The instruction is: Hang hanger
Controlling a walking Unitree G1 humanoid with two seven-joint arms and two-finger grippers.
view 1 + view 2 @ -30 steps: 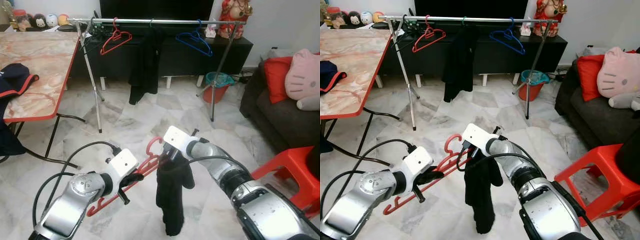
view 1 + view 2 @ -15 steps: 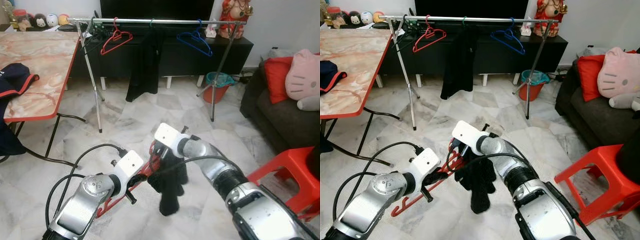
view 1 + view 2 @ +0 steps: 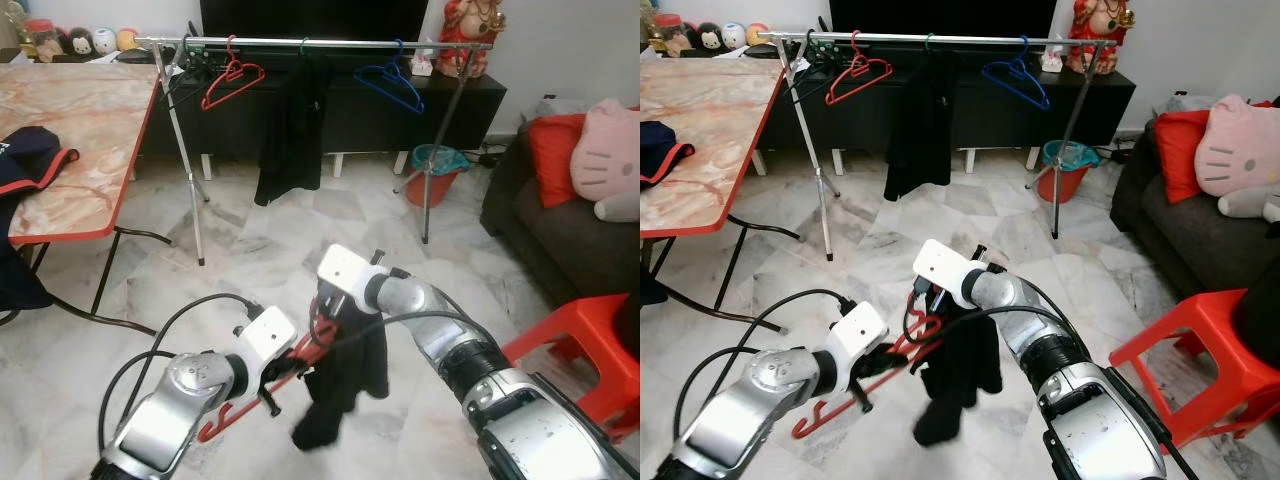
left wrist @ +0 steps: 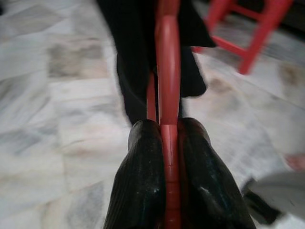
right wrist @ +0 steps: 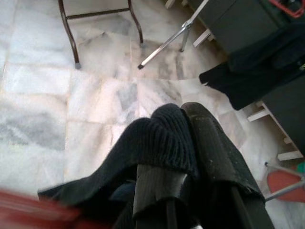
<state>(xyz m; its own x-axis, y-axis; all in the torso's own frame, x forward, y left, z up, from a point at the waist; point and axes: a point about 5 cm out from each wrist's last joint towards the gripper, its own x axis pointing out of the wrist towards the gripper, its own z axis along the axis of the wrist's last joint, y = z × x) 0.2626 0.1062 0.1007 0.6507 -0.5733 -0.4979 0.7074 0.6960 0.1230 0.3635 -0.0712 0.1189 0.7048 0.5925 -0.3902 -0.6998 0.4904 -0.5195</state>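
Red plastic hanger (image 3: 300, 362) sits clamped in our left gripper (image 4: 167, 143), well above the floor; our right gripper (image 5: 190, 157) pinches the black knit garment (image 3: 345, 375) draped rightward.

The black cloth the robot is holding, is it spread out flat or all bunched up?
Bunched up. The black cloth hangs in a crumpled clump off the red hanger, pinched by the right gripper.
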